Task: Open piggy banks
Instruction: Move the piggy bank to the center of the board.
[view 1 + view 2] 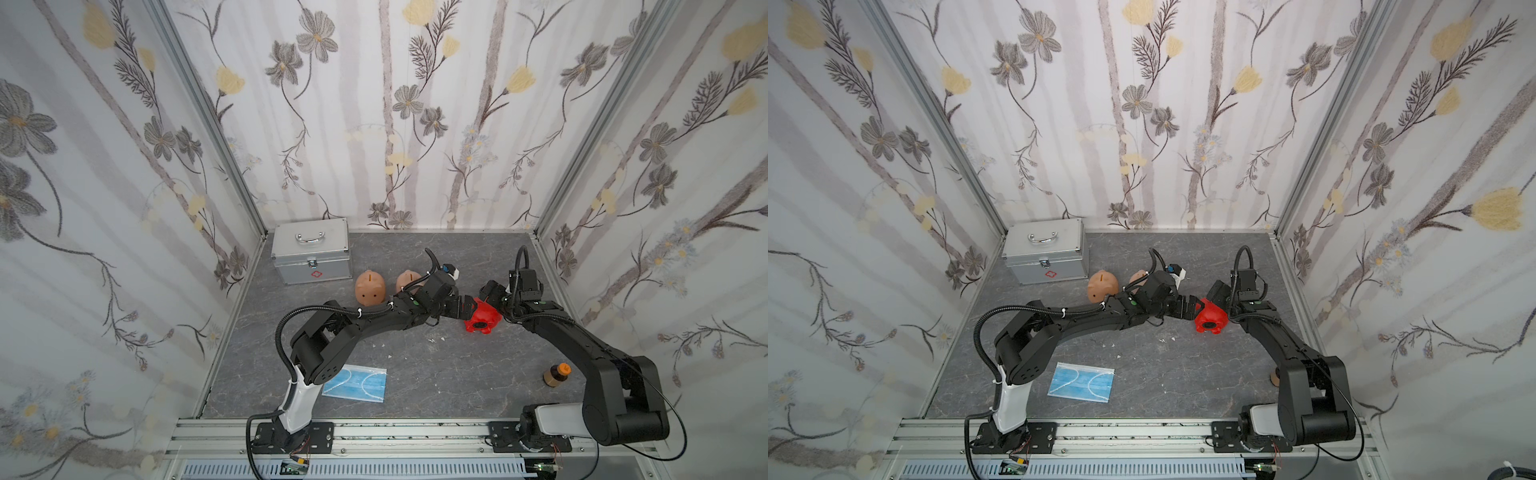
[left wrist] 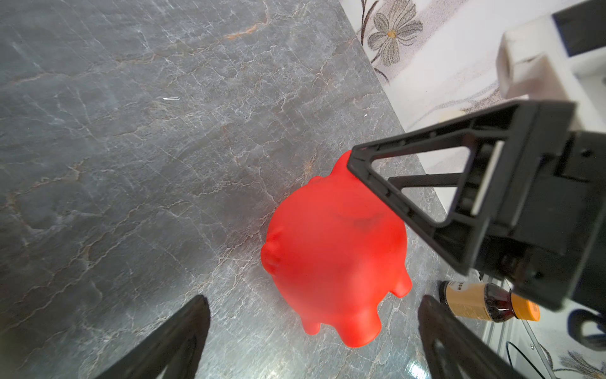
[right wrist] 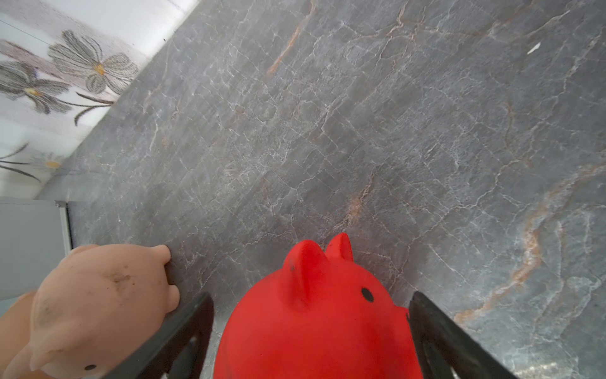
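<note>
The red pig is smooth plastic with a soft sheen. The pink pig is matt plastic, smudged with dark grime. My right fingers are matt black plastic. The table looks like grey veined stone, faintly glossy. The case is brushed metal, the mask pleated blue cloth, the bottle glossy.

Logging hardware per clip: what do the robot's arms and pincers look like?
The left arm and right arm are black, each with a white link near the base and a green dot near the wrist. A ribbed black cable with white ties runs along the left arm. The left pincer and right pincer have black fingers shaped as open triangular frames.
</note>
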You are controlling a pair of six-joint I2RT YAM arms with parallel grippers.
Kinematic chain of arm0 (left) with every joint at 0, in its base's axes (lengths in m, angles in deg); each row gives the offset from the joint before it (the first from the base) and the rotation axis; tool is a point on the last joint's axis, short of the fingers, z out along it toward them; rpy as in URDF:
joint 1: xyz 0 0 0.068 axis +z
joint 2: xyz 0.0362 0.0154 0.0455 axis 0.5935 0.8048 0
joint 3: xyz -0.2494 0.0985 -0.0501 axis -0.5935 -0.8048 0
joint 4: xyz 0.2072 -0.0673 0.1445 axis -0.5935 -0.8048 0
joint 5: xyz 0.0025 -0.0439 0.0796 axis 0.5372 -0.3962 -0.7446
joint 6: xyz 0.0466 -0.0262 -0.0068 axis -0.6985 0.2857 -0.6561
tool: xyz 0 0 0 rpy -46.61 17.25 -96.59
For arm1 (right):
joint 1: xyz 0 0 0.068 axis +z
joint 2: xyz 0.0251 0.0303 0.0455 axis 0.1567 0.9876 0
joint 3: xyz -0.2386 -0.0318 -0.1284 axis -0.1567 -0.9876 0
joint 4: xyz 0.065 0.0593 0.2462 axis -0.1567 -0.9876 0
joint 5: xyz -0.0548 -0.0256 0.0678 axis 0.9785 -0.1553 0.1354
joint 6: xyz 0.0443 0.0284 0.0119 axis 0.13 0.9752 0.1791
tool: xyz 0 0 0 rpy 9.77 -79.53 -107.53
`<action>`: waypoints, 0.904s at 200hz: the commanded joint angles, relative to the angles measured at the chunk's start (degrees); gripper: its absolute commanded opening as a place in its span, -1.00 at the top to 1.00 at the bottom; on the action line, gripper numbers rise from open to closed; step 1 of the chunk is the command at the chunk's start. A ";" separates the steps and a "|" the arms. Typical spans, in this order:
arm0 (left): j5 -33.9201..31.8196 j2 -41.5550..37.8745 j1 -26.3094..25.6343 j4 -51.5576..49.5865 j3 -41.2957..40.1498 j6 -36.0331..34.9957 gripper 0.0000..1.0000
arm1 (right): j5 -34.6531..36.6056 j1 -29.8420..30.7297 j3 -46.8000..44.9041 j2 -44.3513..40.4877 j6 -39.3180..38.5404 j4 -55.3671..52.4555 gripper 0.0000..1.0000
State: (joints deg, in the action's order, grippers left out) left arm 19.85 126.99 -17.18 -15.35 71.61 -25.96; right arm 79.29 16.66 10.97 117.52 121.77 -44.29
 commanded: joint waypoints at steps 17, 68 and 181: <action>-0.29 -1.50 -0.03 0.28 -1.12 -0.21 -1.00 | 1.83 2.65 1.76 2.61 -2.04 -3.70 -0.81; -1.80 -6.05 -0.10 1.74 -6.84 0.83 -1.00 | 4.01 5.48 0.92 1.69 -2.70 -5.20 -0.65; -8.77 -26.46 -1.07 5.75 -31.60 4.17 -1.00 | -4.33 19.97 -3.26 -0.62 -2.27 0.47 -0.59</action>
State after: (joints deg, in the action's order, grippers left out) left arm 14.80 104.37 -18.29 -11.29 43.83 -22.85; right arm 78.00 33.25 7.17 115.84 119.17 -47.51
